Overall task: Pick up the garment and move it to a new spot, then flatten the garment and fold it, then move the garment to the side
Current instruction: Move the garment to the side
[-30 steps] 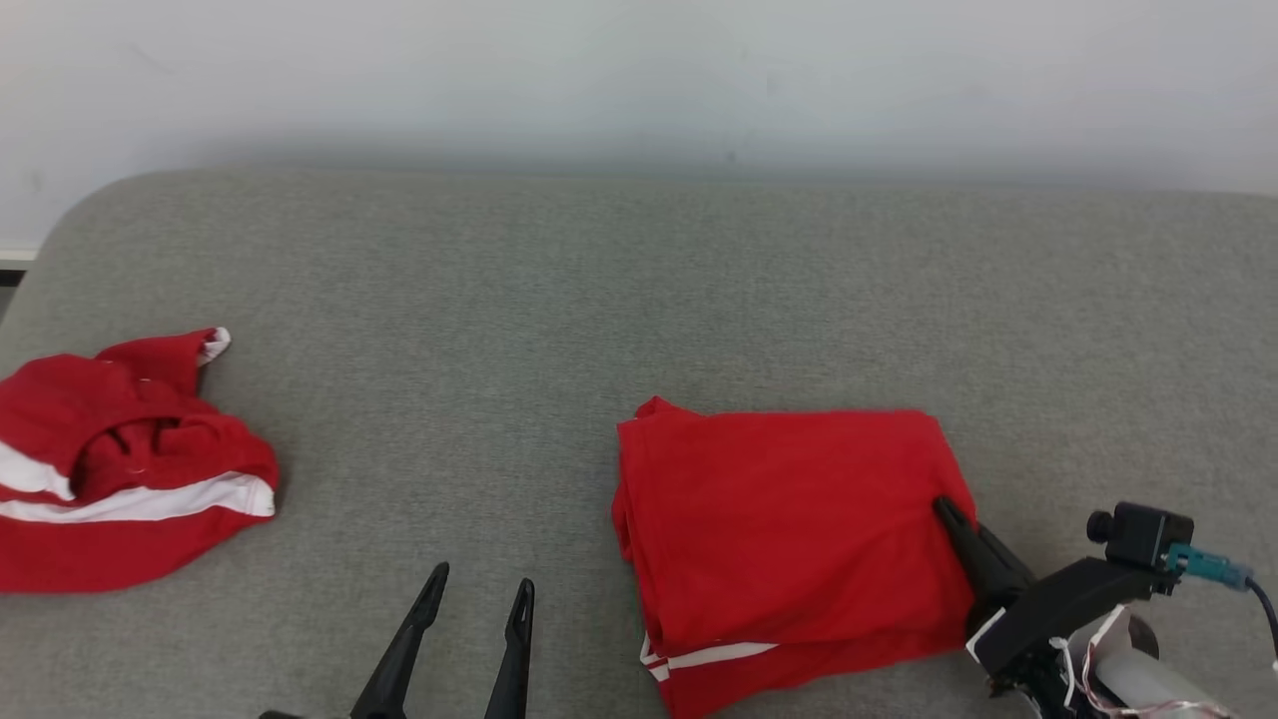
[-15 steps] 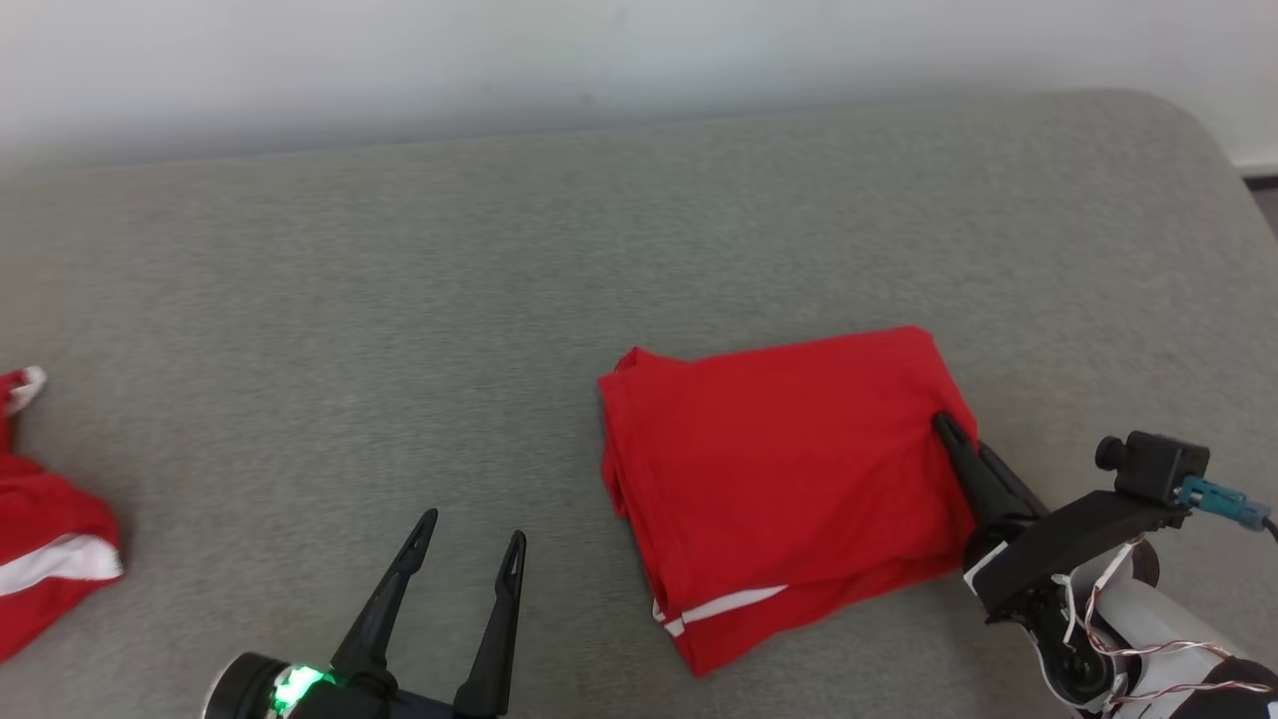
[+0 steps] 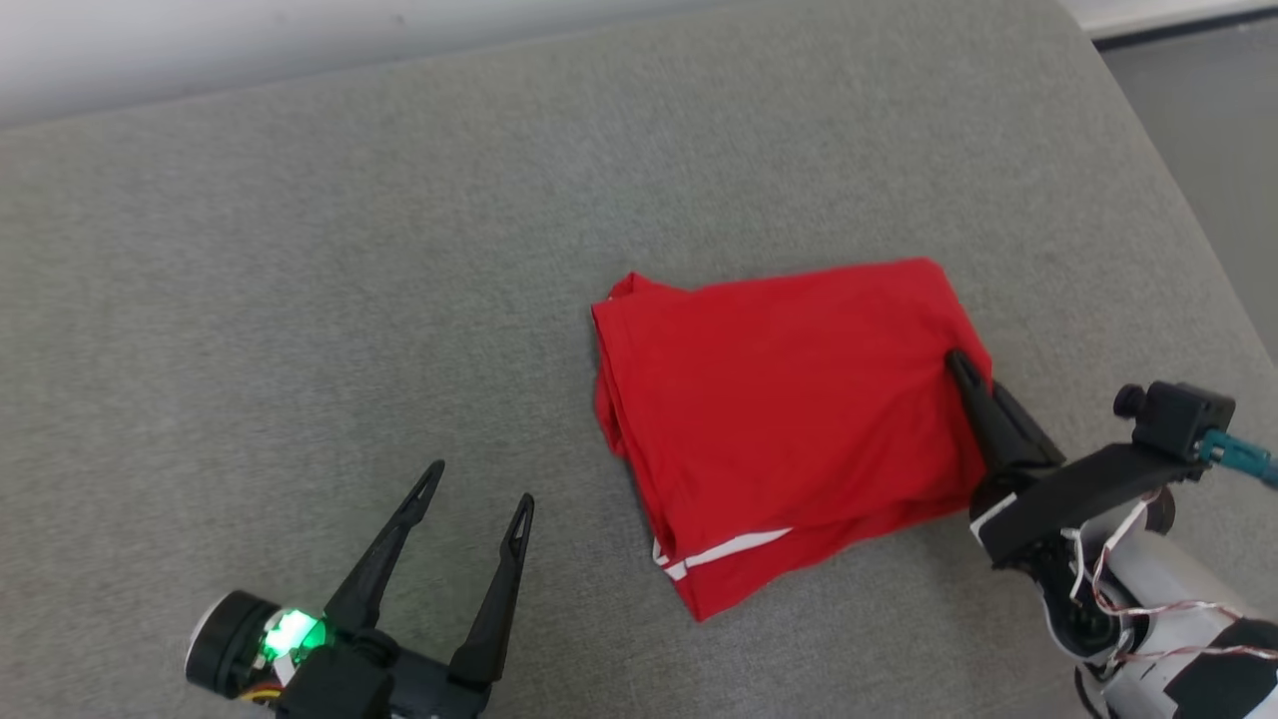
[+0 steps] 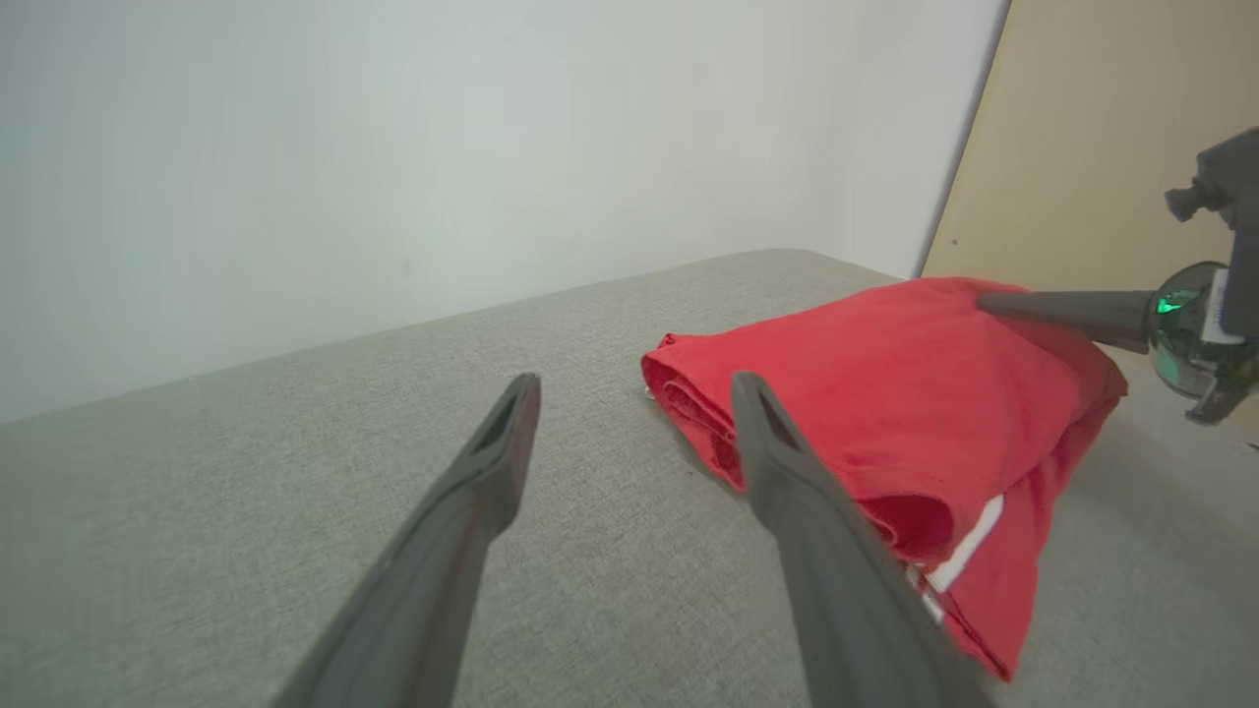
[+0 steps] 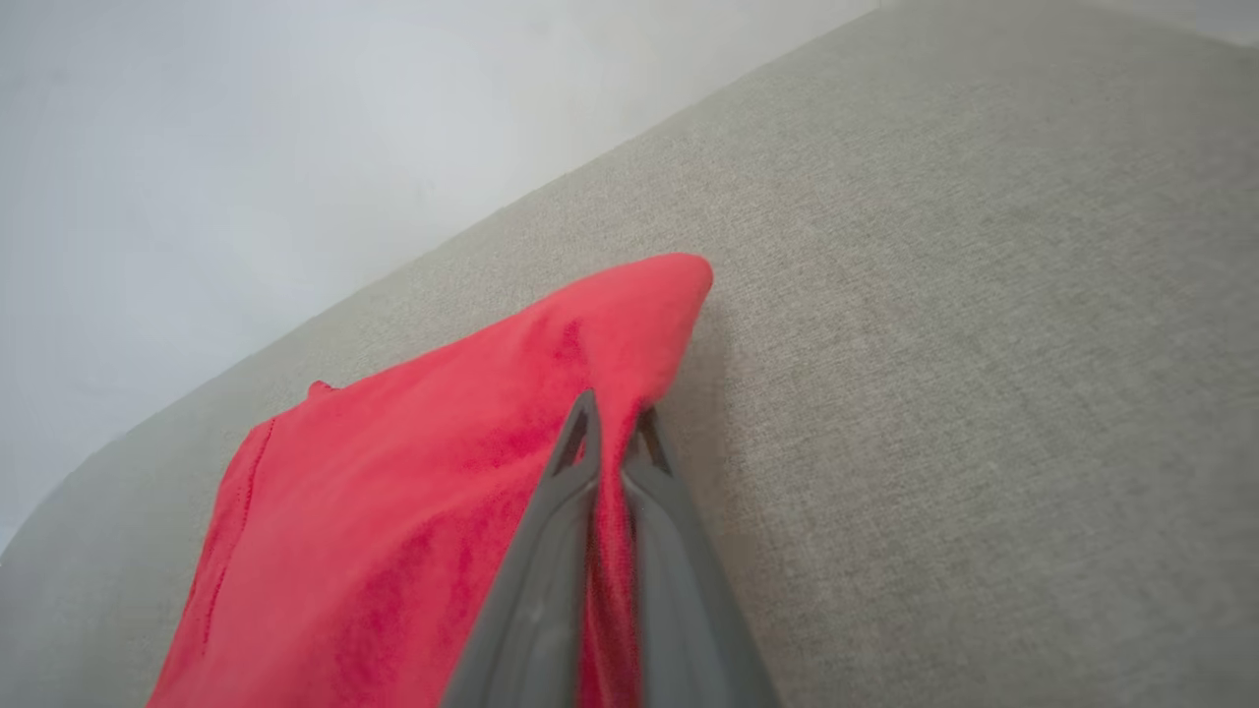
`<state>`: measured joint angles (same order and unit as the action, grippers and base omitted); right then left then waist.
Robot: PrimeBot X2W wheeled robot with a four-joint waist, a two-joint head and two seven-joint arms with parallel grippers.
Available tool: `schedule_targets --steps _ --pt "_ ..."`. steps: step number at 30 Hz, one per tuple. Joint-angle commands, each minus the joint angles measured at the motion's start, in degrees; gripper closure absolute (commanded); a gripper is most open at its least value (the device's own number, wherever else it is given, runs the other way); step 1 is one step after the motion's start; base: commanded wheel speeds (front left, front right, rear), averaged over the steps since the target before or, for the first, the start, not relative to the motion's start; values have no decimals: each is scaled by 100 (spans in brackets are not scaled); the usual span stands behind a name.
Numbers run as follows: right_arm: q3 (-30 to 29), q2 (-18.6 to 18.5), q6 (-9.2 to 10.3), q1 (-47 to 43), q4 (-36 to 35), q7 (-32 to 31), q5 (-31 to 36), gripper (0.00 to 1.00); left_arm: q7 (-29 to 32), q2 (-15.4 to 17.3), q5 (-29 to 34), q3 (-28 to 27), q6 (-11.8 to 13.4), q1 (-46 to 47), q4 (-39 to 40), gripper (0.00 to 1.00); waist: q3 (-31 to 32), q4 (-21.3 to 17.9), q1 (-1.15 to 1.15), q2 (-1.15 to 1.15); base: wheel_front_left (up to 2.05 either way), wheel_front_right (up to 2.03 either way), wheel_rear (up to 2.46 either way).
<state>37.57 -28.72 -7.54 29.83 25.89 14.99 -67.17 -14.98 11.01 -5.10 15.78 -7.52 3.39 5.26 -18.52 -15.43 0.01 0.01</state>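
In the head view, looks like the last step: moving the folded red garment [image 3: 789, 399] to the side of the grey table [image 3: 300, 300]. Shows the garment partly lifted, right of the middle, with the right claw [image 3: 957, 361] pressed together on its right edge, pinching the cloth. Shows the left claw [image 3: 479, 484] spread wide, holding nothing, apart from the cloth. In the left wrist view, shows the same wide spread, garment ahead on the right. In the right wrist view, shows red cloth caught between the two fingers. Calls next, most likely, for a slow, low pull sideways, to keep the folds neat.
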Motion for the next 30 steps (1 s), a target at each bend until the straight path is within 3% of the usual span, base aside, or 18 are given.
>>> schedule_targets --steps 1,8,16,30 --pt "-57 -60 12 168 -1 29 132 100 -22 97 66 74 8 180 57 0 -437 -315 -1 -1 0 0 0" --pt "-359 -323 12 613 19 30 506 100 -22 378 79 439 8 624 158 0 -887 -248 -1 -1 0 0 0" --pt "-1086 -741 12 1206 113 22 1209 100 -22 629 16 753 8 1162 347 0 -1409 -45 -1 -1 0 0 0" --pt "-2211 -1539 12 1670 632 19 1464 100 -22 824 -34 955 8 1477 544 0 -1875 323 -1 -1 0 0 0"
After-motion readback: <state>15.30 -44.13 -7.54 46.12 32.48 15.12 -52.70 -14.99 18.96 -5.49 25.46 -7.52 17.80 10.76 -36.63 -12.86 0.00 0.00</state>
